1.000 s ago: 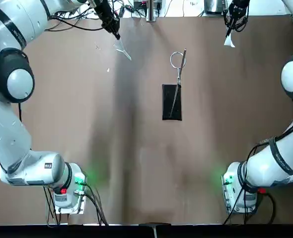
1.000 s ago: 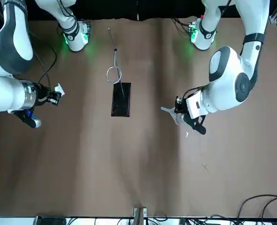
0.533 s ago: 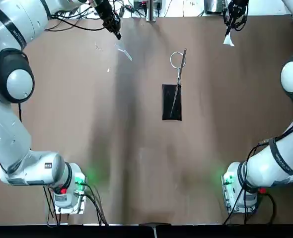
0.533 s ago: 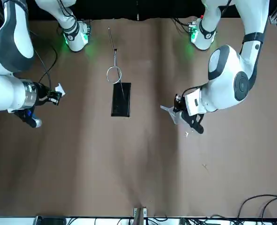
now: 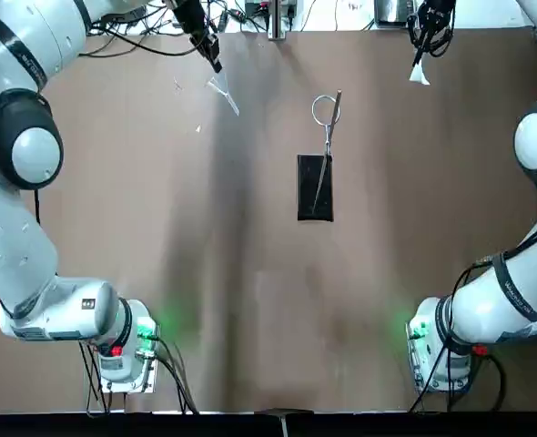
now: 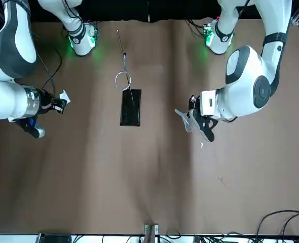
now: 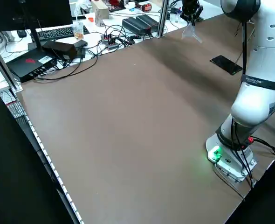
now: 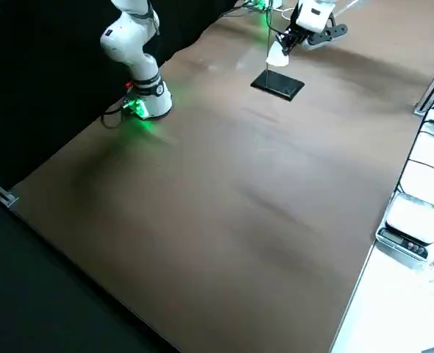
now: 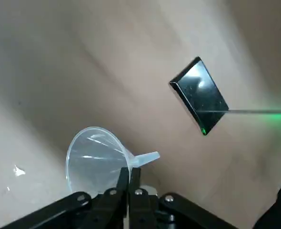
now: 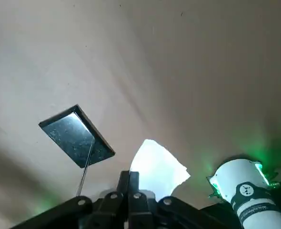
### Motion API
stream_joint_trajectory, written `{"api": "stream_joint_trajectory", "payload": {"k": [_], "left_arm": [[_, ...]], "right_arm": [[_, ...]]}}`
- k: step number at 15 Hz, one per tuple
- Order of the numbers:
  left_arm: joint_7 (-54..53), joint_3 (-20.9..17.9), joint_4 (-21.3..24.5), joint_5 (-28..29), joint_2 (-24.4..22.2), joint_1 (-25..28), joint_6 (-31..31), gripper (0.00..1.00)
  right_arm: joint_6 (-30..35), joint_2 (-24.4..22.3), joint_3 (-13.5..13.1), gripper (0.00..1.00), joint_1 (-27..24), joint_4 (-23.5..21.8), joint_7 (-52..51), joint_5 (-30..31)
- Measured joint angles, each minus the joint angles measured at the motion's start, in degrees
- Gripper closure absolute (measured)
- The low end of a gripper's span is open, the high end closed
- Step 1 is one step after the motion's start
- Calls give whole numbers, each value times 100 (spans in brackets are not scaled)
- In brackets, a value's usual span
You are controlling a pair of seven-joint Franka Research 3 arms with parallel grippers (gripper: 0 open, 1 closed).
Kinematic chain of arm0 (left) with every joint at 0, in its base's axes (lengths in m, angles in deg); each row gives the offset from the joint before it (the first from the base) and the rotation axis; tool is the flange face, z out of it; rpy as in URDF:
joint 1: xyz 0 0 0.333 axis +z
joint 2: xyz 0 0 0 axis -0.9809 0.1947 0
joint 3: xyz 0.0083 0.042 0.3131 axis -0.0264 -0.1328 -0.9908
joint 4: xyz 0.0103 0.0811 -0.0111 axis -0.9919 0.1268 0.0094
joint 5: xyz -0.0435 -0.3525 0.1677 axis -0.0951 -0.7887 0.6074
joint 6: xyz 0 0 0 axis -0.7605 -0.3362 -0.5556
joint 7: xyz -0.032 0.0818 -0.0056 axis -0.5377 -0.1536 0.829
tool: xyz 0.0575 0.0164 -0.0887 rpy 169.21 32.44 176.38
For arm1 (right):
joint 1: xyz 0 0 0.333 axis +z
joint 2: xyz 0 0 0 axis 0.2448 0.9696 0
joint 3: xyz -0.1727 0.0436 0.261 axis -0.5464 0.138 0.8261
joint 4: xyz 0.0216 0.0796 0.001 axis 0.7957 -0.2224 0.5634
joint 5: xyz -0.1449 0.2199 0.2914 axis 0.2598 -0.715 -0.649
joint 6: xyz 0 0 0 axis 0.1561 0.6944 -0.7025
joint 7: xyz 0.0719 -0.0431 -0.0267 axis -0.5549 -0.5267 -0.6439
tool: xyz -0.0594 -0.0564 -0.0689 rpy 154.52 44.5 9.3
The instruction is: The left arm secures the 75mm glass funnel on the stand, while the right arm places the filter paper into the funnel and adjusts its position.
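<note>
My glass funnel [image 9: 96,160] hangs in the air at the upper left of the top view, well apart from the stand [image 5: 315,187] at upper centre, whose ring [image 5: 324,110] is empty. My left claw [image 9: 127,177] pinches only the funnel's rim, fingers pressed nearly together on thin glass. I judge it could twist or slip as I swing it over, and the stem could knock the thin ring or rod and tip the stand on the worktop [image 5: 250,273]. My right claw [image 10: 129,180], at the upper right of the top view, is closed on the filter paper [image 10: 157,166], which could crumple or flutter loose.
</note>
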Motion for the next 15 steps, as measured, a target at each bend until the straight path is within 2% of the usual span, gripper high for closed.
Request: {"api": "stream_joint_trajectory", "payload": {"k": [3,7,11,15], "left_arm": [[-1075,156,-73,0,-2,28,-10,97],[-2354,872,-164,1,-112,51,-352,97],[-3084,1527,-203,4,-276,44,-721,97],[-4130,1907,-463,5,-651,57,-803,97]], "right_arm": [[-6,1,1,99,1,0,630,-64],[-13,4,21,99,36,2,1285,-200],[-14,27,9,99,45,4,1765,-709],[-10,34,15,99,51,6,2474,-815]]}}
